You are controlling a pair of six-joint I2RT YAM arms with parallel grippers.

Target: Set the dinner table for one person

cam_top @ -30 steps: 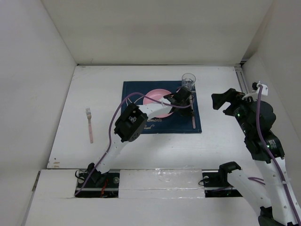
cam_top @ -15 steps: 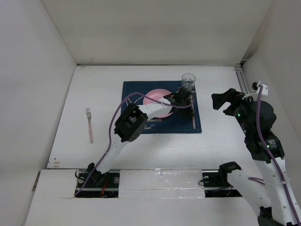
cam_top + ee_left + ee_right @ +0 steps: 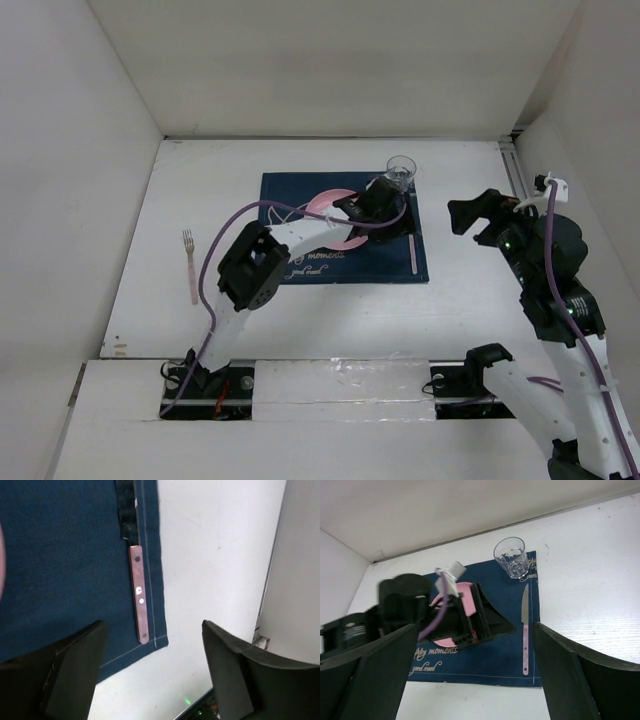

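On the white dinner table [image 3: 200, 190] lies a navy placemat [image 3: 375, 262] with a pink plate [image 3: 322, 203] on it, partly under my left arm. A clear glass [image 3: 401, 170] stands on the mat's far right corner. A pink-handled knife [image 3: 411, 252] [image 3: 139, 605] [image 3: 524, 630] lies free along the mat's right edge. My left gripper [image 3: 383, 197] [image 3: 152, 680] hovers open above the mat, between plate and glass, holding nothing. A pink fork [image 3: 189, 265] rests on the table at the far left. Raised to the right of the mat, my right gripper [image 3: 478, 213] [image 3: 475, 680] stands open and empty.
White walls enclose the table on the left, back and right. A rail [image 3: 516, 170] runs along the right wall. The left arm and its purple cable [image 3: 225, 255] stretch across the near left part of the placemat.
My left gripper has opened, let go of the knife and drawn up and back toward the plate. The knife now lies on the mat's right edge. The right arm is still.
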